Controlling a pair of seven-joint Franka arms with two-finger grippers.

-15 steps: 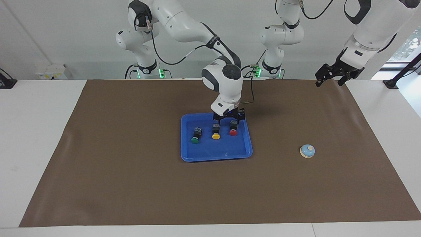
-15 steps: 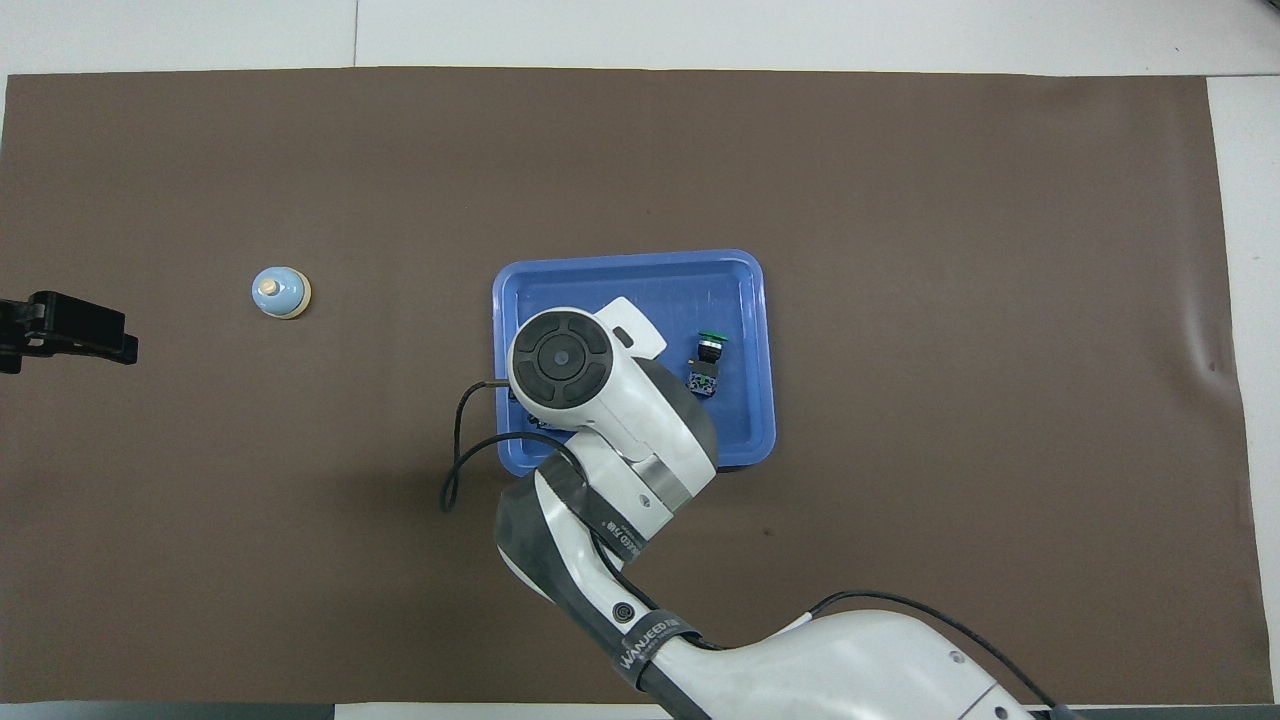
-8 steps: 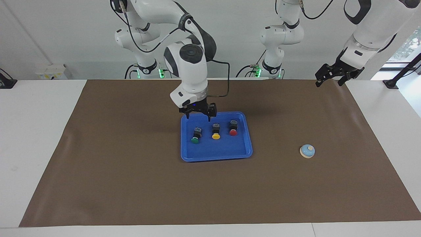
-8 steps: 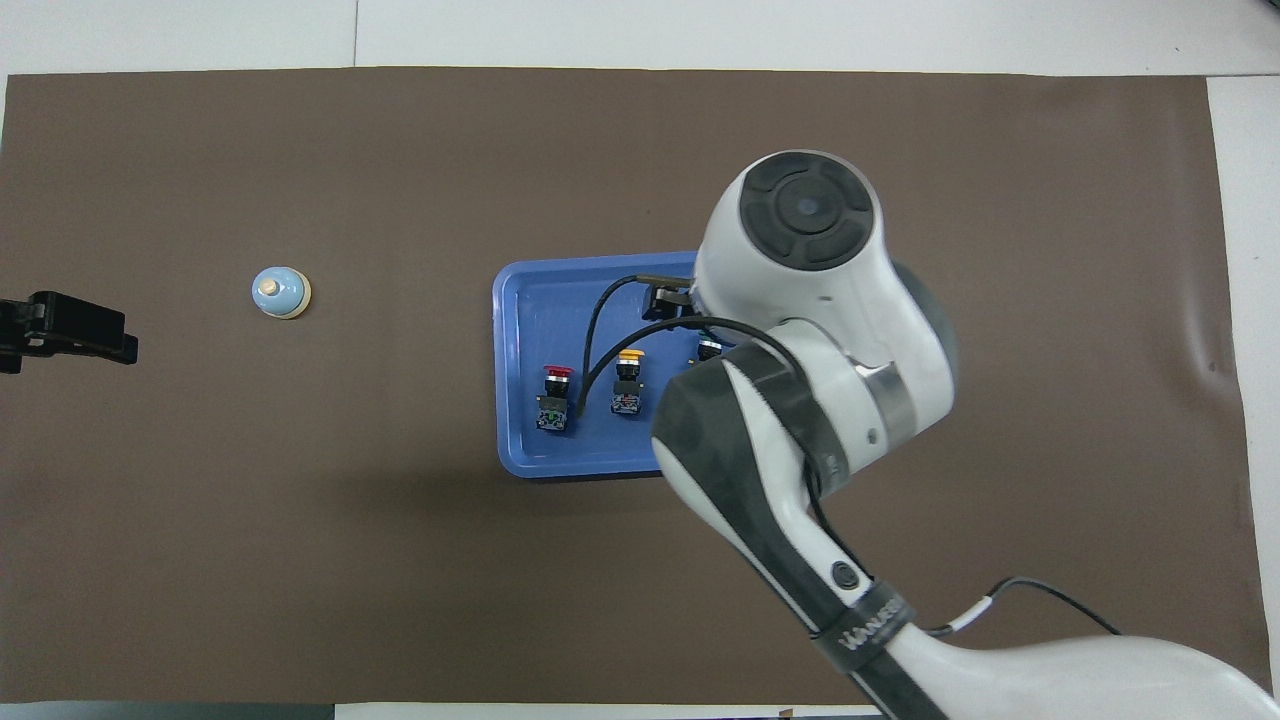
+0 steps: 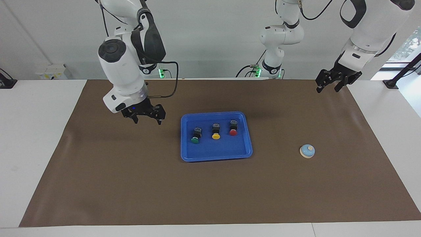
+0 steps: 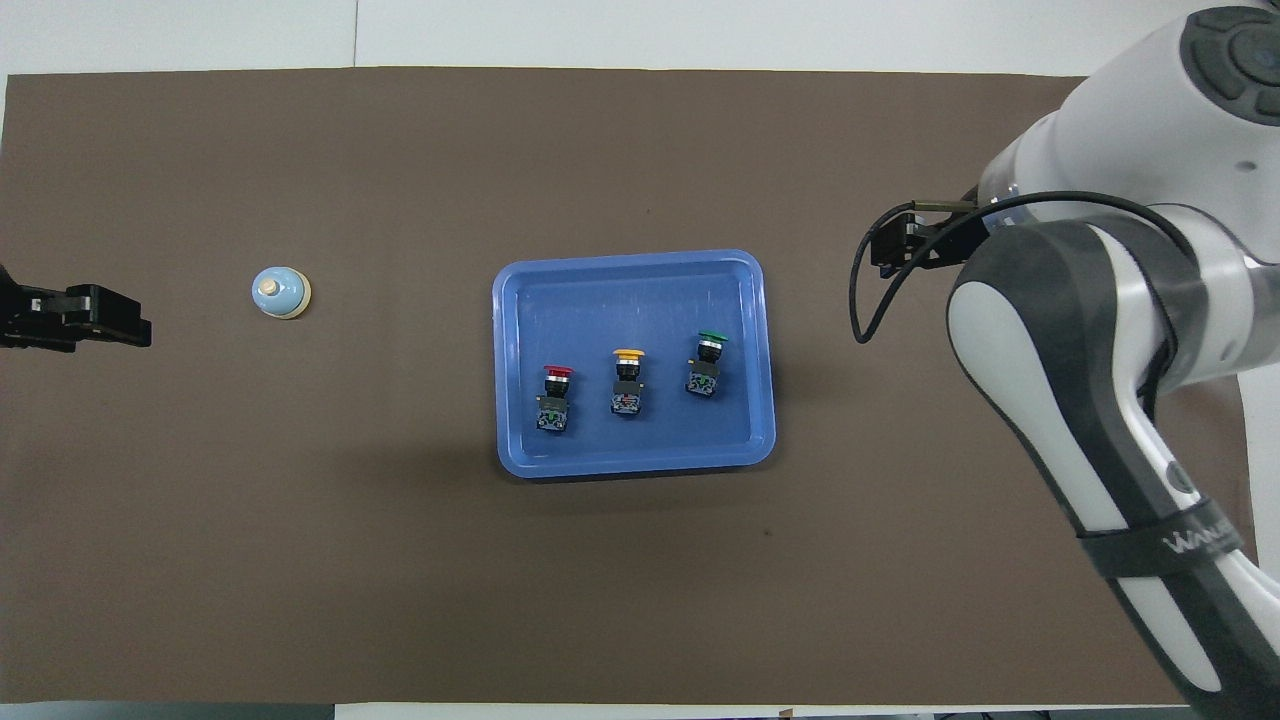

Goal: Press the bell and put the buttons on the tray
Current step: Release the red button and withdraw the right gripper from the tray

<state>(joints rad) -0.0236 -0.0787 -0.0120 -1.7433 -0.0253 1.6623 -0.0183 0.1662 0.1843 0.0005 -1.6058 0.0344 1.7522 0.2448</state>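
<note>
Three buttons lie in a row in the tray, caps pointing away from the robots; right gripper hangs open beside it, left gripper, fingers unreadable.

Three push-button switches lie in the one blue tray: one red-capped button, one yellow-capped button, one green-capped button. One light-blue bell stands on the single brown mat.
</note>
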